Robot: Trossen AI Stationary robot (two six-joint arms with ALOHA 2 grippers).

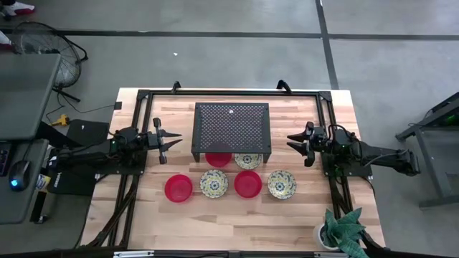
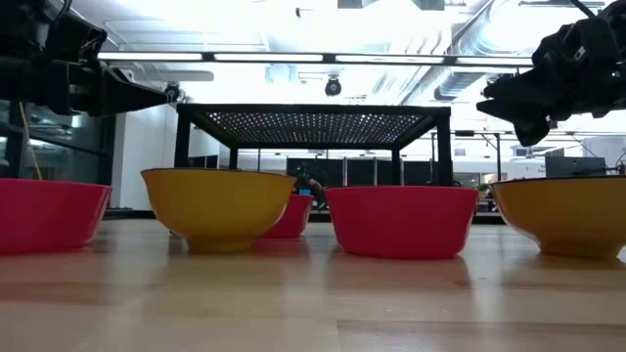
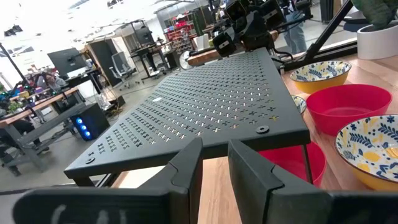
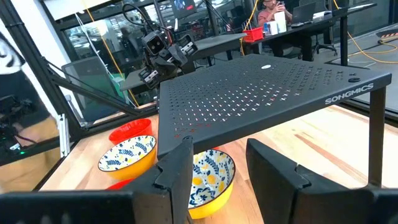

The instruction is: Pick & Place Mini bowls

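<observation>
Your left gripper hovers left of the black perforated stand and your right gripper hovers to its right, both with fingers parted around nothing, while four mini bowls line the near side and two sit under the stand.

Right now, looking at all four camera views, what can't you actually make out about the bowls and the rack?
- High view: the red bowl and patterned bowl lie half under the black mesh rack, which hides their far halves.
- Low view: the front bowls block the ones behind, so no full count.
- Left wrist view: the left gripper fingers cover the rack's near edge.
- Right wrist view: the right gripper hides part of a bowl.
</observation>
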